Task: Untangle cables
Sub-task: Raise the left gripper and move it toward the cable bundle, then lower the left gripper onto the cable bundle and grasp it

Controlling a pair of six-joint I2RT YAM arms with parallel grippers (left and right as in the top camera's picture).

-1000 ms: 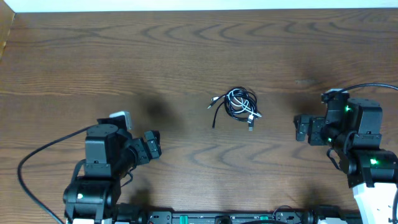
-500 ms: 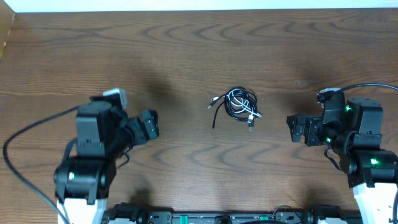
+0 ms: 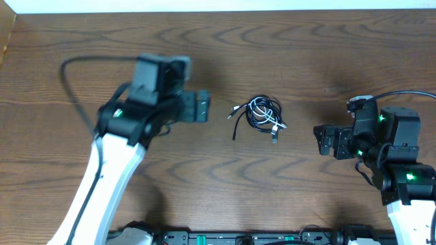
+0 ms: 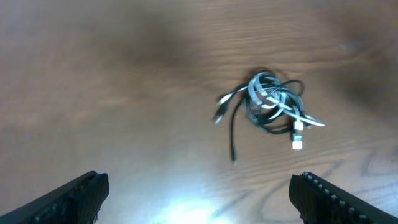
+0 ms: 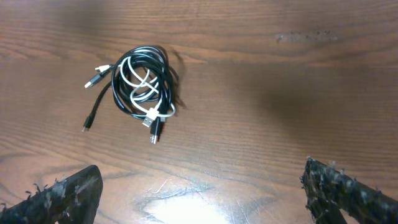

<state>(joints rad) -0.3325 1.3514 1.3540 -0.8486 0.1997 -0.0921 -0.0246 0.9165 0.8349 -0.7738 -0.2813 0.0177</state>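
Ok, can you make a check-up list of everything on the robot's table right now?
Surface: brown wooden table.
Job's things: black and white cables looped in one small tangle mid-table, untouched, one black end trailing out.
Clutter: nothing seen.
Grippers: left gripper open, left of the tangle; right gripper open, right of it; both hold nothing.
Cables: thick black arm cable arcs beside the left arm.
Surroundings: white strip along the far edge.

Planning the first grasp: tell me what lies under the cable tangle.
Only the wooden table shows beneath the cables, seen through their loops and all around them. Where black and white strands overlap, the lowest cord and the wood directly under it are covered.
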